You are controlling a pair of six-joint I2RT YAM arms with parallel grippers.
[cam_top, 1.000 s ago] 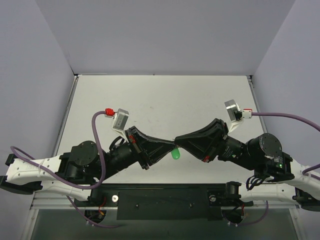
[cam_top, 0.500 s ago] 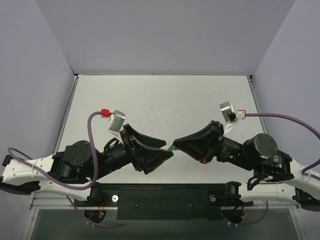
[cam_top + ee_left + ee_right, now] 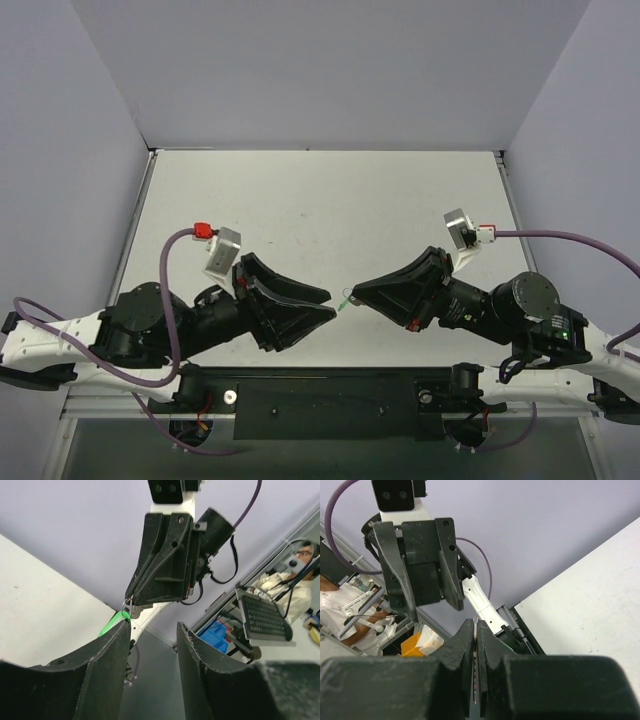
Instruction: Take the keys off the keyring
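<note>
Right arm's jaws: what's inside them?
A thin silvery sliver, likely the key, shows between the shut jaws of the right gripper; the green keyring dangles at their tip. The rest is covered.

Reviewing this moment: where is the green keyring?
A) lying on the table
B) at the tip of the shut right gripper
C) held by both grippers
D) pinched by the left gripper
B: the green keyring hangs at the tip of the shut right gripper, while the left gripper is open and apart from it.
</note>
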